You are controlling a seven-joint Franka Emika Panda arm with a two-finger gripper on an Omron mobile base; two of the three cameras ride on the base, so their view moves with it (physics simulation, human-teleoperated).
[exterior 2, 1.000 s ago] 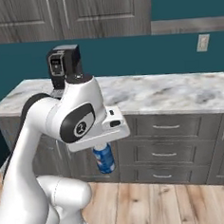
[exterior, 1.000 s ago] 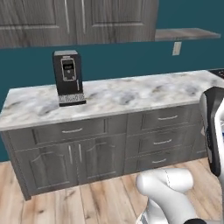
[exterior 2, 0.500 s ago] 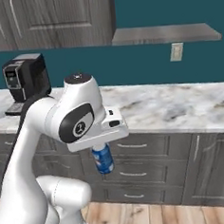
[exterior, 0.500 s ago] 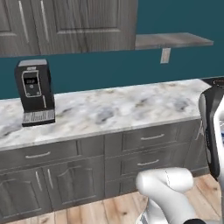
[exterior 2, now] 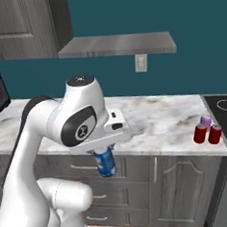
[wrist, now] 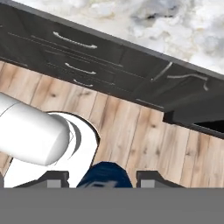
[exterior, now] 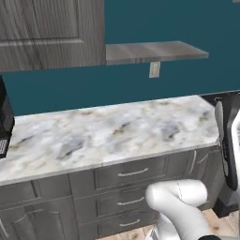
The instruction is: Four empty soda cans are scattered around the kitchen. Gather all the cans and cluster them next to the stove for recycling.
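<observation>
Right base view: a marble counter (exterior 2: pixel 154 119) runs under a teal wall and grey shelf (exterior 2: pixel 119 43), ending at the stove (exterior 2: pixel 226 111). Beside the stove stand two red cans (exterior 2: pixel 207 133) and a purple can (exterior 2: pixel 204 122), clustered together. The end effector (exterior 2: pixel 105 154) is clamped on a blue can (exterior 2: pixel 105 163), held in front of the drawers. Since earlier, the base has driven toward the stove; the coffee machine (exterior: pixel 4 123) is now cut off at the edge.

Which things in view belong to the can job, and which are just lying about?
Job: blue can held in gripper; two red cans and purple can by stove.
Not job: coffee machine, shelf, wall outlet.
</observation>
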